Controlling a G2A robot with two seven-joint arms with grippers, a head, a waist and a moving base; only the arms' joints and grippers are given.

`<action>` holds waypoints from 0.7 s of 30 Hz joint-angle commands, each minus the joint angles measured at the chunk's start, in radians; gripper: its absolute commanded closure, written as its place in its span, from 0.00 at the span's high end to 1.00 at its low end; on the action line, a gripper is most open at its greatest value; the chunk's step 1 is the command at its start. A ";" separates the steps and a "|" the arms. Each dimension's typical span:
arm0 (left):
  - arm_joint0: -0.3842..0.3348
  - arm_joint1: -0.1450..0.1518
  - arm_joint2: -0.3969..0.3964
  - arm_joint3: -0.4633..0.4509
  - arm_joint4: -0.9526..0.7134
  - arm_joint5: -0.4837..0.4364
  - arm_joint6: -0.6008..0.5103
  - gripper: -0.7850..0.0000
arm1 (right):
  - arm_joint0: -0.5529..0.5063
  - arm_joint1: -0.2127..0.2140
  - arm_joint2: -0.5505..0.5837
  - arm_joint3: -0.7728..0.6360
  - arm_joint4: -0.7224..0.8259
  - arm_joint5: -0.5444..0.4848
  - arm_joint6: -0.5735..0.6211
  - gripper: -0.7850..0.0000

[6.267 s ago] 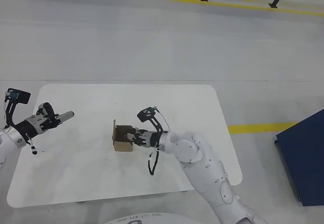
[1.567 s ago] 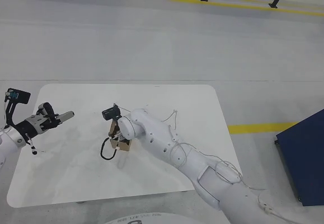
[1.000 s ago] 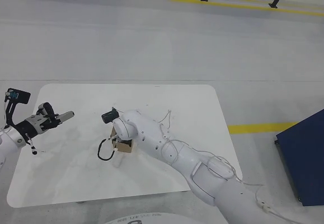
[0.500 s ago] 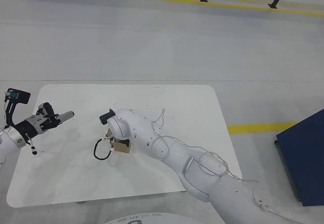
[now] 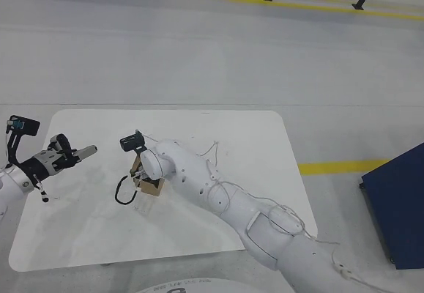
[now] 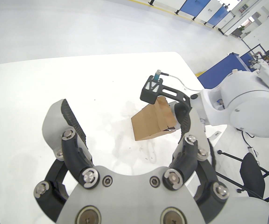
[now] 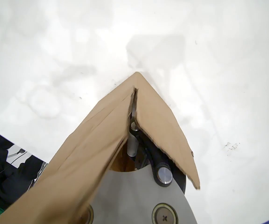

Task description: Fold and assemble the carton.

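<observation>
The small brown carton (image 5: 146,184) sits left of the middle of the white table (image 5: 226,139), tipped up on one edge. My right gripper (image 6: 174,117) is shut with its fingers inside the carton, and its wrist covers much of the box from above. In the right wrist view the carton (image 7: 115,127) folds over the fingers like a tent, with a narrow slit at its corner. The left wrist view shows the carton (image 6: 148,122) leaning, its flap raised. My left gripper (image 5: 87,152) hangs open over the table's left edge, well apart from the carton, and its fingers (image 6: 64,108) hold nothing.
A black cable loop (image 5: 122,195) hangs from the right wrist beside the carton. A blue panel (image 5: 409,198) stands on the floor to the right. A dark chair (image 6: 253,173) is past the table's near edge.
My right arm has swung left across the table, pushing the carton along and tipping it up. The left arm has stayed where it was.
</observation>
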 commanded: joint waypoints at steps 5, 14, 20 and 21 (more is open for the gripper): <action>0.000 0.000 0.000 0.000 0.000 0.000 0.000 1.00 | -0.261 0.101 0.232 -0.382 -0.038 -0.177 -0.094 0.00; 0.000 0.000 0.000 0.000 0.000 0.000 0.000 1.00 | -0.550 0.176 0.531 -0.591 0.117 -0.521 -0.310 0.00; 0.001 0.000 0.003 -0.010 0.022 0.001 -0.003 1.00 | -0.558 0.188 0.583 -0.551 0.189 -0.593 -0.311 0.00; 0.001 0.001 0.005 -0.028 0.069 0.017 -0.009 1.00 | -0.558 0.188 0.583 -0.551 0.189 -0.593 -0.311 0.00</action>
